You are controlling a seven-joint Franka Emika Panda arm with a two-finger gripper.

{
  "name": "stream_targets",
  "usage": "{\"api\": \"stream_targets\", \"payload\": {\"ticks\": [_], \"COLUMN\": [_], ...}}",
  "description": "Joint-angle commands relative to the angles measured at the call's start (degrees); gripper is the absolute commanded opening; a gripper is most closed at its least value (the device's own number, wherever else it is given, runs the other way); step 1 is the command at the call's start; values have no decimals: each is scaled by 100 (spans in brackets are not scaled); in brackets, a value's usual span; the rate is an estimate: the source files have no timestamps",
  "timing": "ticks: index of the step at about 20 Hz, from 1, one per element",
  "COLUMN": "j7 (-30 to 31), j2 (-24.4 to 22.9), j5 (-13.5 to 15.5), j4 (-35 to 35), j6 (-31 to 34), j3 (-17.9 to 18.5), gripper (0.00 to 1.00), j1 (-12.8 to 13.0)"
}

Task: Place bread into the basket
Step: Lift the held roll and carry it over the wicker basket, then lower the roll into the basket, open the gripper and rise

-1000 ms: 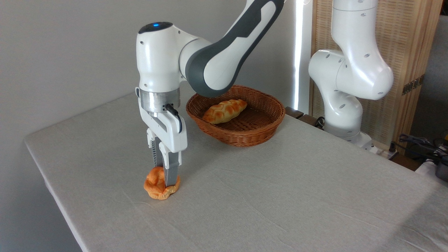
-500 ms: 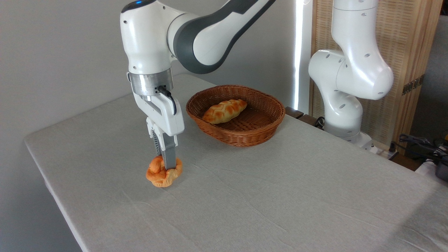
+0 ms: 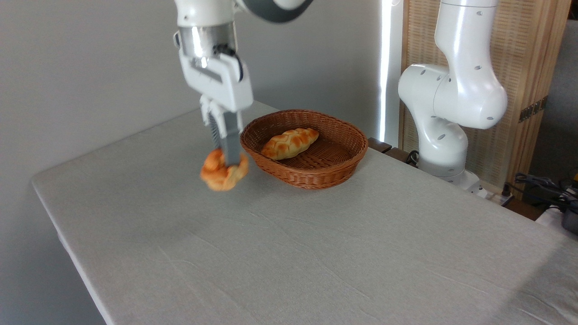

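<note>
Bread [image 3: 223, 171]: pinched between the fingers, clear of the tabletop [image 3: 289, 253], just left of the basket's near-left rim, slightly blurred.
Hand [image 3: 228, 161]: clamped on the bread, fingers pointing straight down from above.
Basket [image 3: 311, 176]: toward the tabletop's far edge, right of the bread, upright; already holding a braided loaf [image 3: 290, 142] in its left half, right half bare.
Done: pickup and lift.
Left: carry rightward over the rim, lower or drop onto the bare wicker, let go.
Progress: roughly halfway, by judgement.
</note>
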State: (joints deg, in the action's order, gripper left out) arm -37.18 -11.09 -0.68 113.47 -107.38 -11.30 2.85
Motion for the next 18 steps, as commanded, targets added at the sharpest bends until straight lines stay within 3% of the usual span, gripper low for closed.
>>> {"api": "stream_targets", "payload": {"ticks": [1, 3, 5, 6, 11, 14, 16, 18], "j7": [-211, -290, -325, -325, -308, -343, -483, -510], "j2": [-795, -1200, -1587, -1737, -1879, -1844, -1835, -1809], "j5": [138, 138, 112, 94, 77, 42, -291, -398], "j4": [385, 753, 1114, 1238, 1765, 2108, 2258, 2381], "j6": [796, 937, 1166, 1254, 1307, 1246, 1307, 1281], "j3": [347, 697, 1216, 1366, 1412, 1394, 1394, 1394], "gripper": [3, 3, 3, 4, 12, 29, 28, 29], "j1": [584, 1188, 2014, 2235, 2633, 2703, 2703, 2703]}}
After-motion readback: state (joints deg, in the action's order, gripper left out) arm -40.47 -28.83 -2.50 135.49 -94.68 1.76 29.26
